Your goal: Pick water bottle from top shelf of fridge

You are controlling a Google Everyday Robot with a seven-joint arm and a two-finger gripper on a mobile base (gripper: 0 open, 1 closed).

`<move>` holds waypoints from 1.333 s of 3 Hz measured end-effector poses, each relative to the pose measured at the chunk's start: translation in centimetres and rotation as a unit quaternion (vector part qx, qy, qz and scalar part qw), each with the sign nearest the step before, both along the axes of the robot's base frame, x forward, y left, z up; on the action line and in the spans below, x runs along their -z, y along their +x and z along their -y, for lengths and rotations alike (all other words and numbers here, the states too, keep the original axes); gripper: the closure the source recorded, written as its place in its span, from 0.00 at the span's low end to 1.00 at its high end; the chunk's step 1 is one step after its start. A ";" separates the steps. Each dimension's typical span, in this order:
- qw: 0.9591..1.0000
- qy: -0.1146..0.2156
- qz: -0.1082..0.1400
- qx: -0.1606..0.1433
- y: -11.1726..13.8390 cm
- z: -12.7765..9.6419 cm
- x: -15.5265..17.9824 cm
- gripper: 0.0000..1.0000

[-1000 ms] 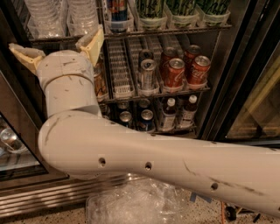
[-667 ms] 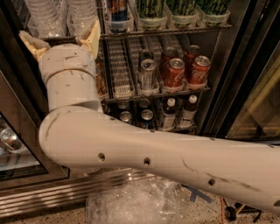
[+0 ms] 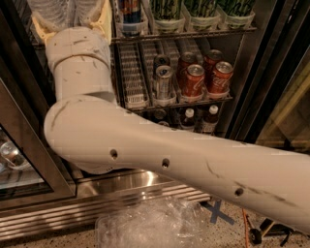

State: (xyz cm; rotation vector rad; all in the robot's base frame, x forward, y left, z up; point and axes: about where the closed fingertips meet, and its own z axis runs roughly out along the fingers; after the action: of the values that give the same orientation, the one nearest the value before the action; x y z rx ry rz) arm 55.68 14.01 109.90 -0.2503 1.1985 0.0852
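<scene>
Clear ribbed water bottles [image 3: 54, 12] stand at the top left of the fridge [image 3: 271, 72], cut off by the frame's upper edge, so caps and labels are out of view. They stand at the level of the top shelf [image 3: 193, 33], a grey wire rack. My gripper [image 3: 71, 22] is raised at the end of the white arm, right in front of the bottles. Its two yellowish fingers [image 3: 104, 19] are spread apart on either side of the bottles' lower parts. I cannot tell whether they touch a bottle.
Green-labelled cans in clear trays [image 3: 201, 9] and a blue can [image 3: 130, 12] share the top rack. Red soda cans [image 3: 193, 80], a silver can [image 3: 163, 82] and small dark bottles [image 3: 210, 118] sit lower. A glass door [image 3: 19, 160] stands left. Crumpled clear plastic [image 3: 155, 225] lies on the floor.
The gripper has risen and moved slightly right, its fingers now level with the water bottles' lower parts. The arm has lifted with it.
</scene>
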 end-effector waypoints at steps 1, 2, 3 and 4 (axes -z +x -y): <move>1.000 -0.004 0.001 0.011 1.2 0.7 -0.7 0.27; 1.000 0.001 -0.009 0.024 2.8 1.5 -0.5 0.30; 0.999 0.010 -0.021 0.029 4.1 2.0 -0.1 0.26; 0.999 0.027 -0.036 0.029 5.1 2.5 0.6 0.25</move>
State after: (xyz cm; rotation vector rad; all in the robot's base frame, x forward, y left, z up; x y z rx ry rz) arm 60.81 11.54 109.34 -0.1649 1.2729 0.0760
